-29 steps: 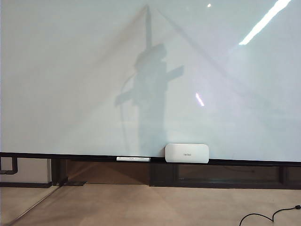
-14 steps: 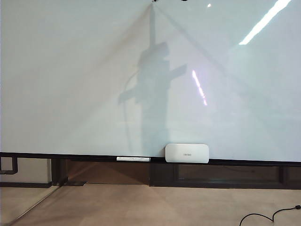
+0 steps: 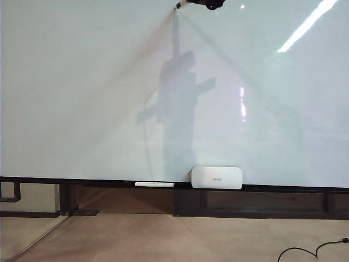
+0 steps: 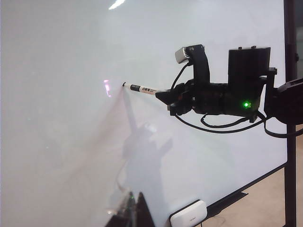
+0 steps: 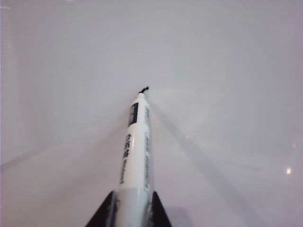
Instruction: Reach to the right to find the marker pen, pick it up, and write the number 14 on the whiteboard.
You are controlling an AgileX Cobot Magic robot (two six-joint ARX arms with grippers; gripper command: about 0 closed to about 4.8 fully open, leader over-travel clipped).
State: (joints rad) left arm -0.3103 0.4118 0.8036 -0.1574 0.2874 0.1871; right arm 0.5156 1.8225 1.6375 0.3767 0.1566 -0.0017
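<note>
Left tool: shut, empty. Dark shape at 6 o'clock edge of left wrist view, most likely its finger tips.

Right tool (image 4: pixel 163 96): mostly cut off at 12 o'clock edge in ext view; wrist view shows only two dark finger tips (image 5: pixel 102 215) pinching marker pen (image 5: pixel 135 156).

Marker pen: white barrel w/ dark lettering, lettering too small to read, black tip. Tip at whiteboard (image 3: pixel 82 98) surface, touching or just off, can't tell. Short black stroke on board at pen's tip.

White box (image 3: pixel 216 177) on board's lower rail, ~6 o'clock; slim white pen (image 3: pixel 154 184) just beside it.
</note>
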